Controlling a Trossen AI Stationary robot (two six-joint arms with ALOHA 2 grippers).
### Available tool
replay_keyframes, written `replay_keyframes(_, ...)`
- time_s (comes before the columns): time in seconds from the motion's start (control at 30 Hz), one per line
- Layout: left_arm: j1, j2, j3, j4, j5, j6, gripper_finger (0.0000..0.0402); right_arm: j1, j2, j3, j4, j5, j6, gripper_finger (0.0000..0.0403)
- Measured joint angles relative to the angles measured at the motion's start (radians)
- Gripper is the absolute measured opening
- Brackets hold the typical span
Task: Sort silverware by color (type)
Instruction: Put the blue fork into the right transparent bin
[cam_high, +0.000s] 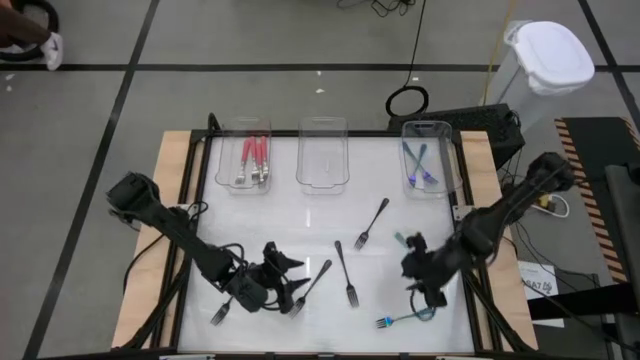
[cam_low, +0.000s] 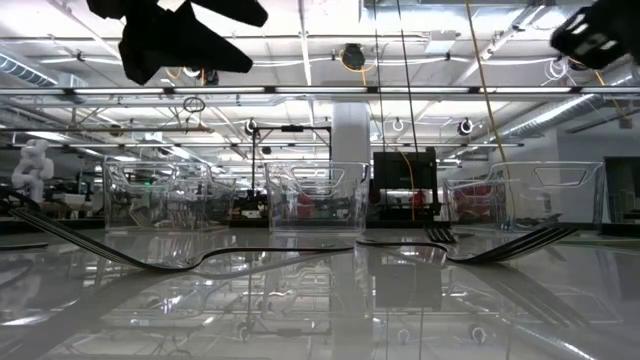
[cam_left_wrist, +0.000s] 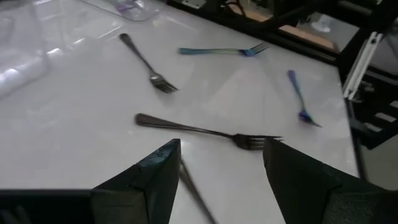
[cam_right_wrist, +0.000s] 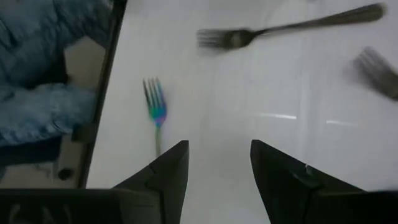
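Three black-handled forks lie flat on the white table: one (cam_high: 372, 222) far of centre, one (cam_high: 346, 273) at centre, and one (cam_high: 310, 288) beside my left gripper. My left gripper (cam_high: 290, 285) is open high over the near left; its fingers are well above that fork without touching it. My right gripper (cam_high: 427, 293) is open and empty above the near right. A blue fork (cam_high: 405, 320) lies just on the near side of it (cam_right_wrist: 155, 115). Another fork (cam_high: 220, 313) lies by the left arm. A teal fork (cam_left_wrist: 217, 51) lies near the right arm.
Three clear trays stand along the far edge: the left one (cam_high: 244, 150) holds red-handled forks, the middle one (cam_high: 322, 165) holds nothing, the right one (cam_high: 427, 158) holds blue forks. A person's blue-clad legs (cam_right_wrist: 43, 74) show past the table's near edge.
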Motion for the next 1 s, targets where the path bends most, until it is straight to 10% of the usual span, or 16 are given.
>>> replay_keyframes(0.47,-0.015,0.156,0.048,0.242,-0.018,-0.005,0.0228,0.255,0.27,0.044,0.009,0.081,0.241,0.0169)
replay_keyframes(1.0,-0.028,0.248,0.182,0.24,-0.021,-0.005,0.0228,0.29,0.579,0.201,0.005,0.103,0.266,0.0169)
